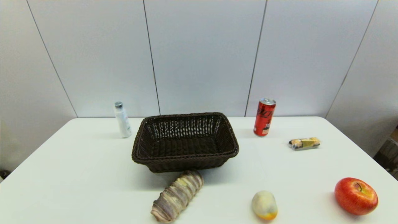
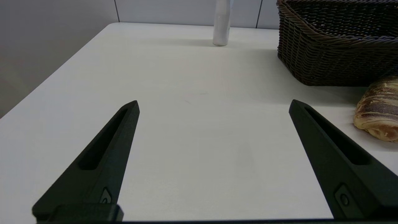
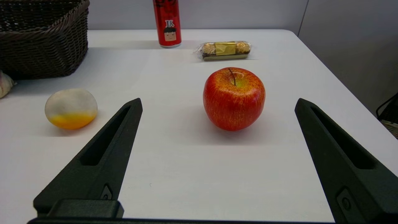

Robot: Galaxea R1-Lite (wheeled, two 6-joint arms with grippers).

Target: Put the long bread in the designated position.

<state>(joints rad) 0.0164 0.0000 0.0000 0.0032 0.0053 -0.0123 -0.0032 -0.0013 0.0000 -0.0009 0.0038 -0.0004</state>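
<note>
The long bread (image 1: 177, 196), ridged with tan and brownish-purple bands, lies slantwise on the white table just in front of the dark wicker basket (image 1: 185, 161); one end of the long bread (image 2: 377, 112) shows in the left wrist view. Neither arm appears in the head view. My left gripper (image 2: 214, 105) is open above bare tabletop, the bread off to one side of its fingers. My right gripper (image 3: 218, 102) is also open, with the red apple (image 3: 233, 98) lying a little beyond and between its fingertips. A sliver of the bread's end (image 3: 4, 86) shows there too.
A white bottle (image 1: 122, 120) stands left of the basket and a red can (image 1: 264, 117) right of it. A clear-wrapped yellow snack (image 1: 304, 143), a pale yellow-orange fruit (image 1: 264, 205) and the apple (image 1: 355, 196) lie on the table's right half.
</note>
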